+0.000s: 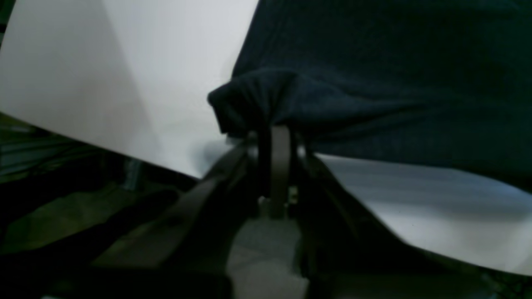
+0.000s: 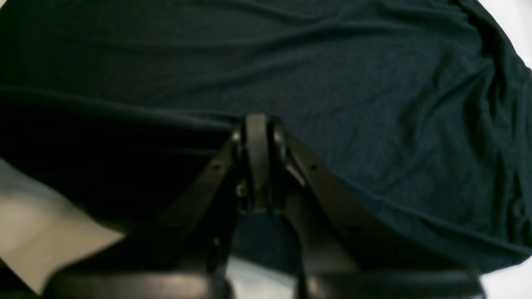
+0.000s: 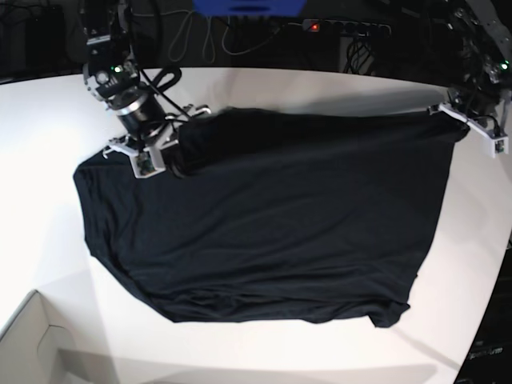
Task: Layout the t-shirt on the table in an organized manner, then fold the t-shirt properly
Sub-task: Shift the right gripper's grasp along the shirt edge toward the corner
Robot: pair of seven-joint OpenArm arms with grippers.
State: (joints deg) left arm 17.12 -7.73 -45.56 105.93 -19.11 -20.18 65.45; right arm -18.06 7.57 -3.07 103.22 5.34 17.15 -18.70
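Base view: black t-shirt (image 3: pixel 272 216) spread over white counter (image 3: pixel 48 128), most of the cloth flat, wrinkles at 5–6 o'clock along the near hem.
Shirt position: centre of counter, reaching from about 9 o'clock to 3 o'clock; cardboard box (image 3: pixel 32 348) corner sits at 7 o'clock, apart from the cloth.
Left tool (image 3: pixel 472 120): at 2 o'clock of the shirt, at the far corner; left wrist view shows jaws pinched together on a bunched lump of fabric (image 1: pixel 257 104), lifted well off the counter.
Right tool (image 3: pixel 156 152): at 10 o'clock of the shirt, on the far edge; right wrist view shows jaws closed (image 2: pixel 257 124) at a fold line of the cloth, so it looks clamped on the edge.
Far edge: stretched fairly straight between the two tools, 10 to 2 o'clock.
Handling guess: thin, soft, light, limp; no stiffness, will sag and drape between grip points, drags over the smooth counter easily, can slip out of a shallow pinch.
Where to hold: corners and hem or shoulder edges, both layers together, deep enough bite to stop slip.
Risk guess: uneven pull skews the body; slack middle bunches up.
Sleeves: cannot tell clearly; dark cloth hides seams.
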